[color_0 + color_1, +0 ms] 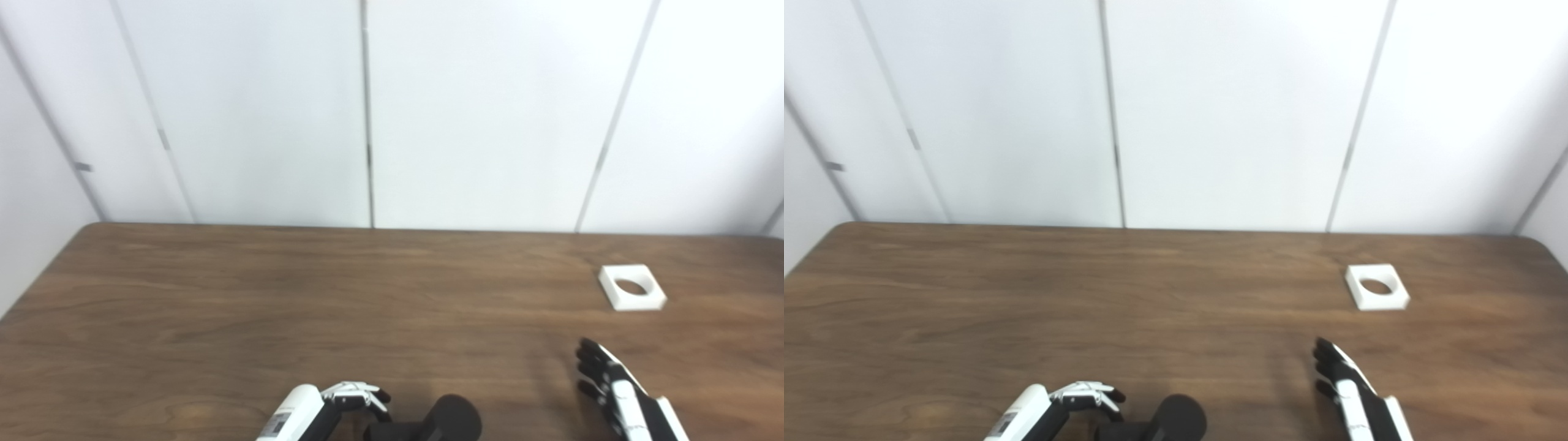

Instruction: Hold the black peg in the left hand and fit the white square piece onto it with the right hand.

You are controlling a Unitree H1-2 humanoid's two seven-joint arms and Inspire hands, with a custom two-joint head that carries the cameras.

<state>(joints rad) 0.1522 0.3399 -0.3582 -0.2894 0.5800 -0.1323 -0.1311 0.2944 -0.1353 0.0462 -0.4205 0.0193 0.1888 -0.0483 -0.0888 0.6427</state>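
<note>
Left hand (352,401) at the bottom edge of the wooden table (245,306), fingers curled beside the black peg (453,419), grip unclear, right hand (612,386) empty with fingers extended, white square piece (632,286) flat on the table beyond it
</note>
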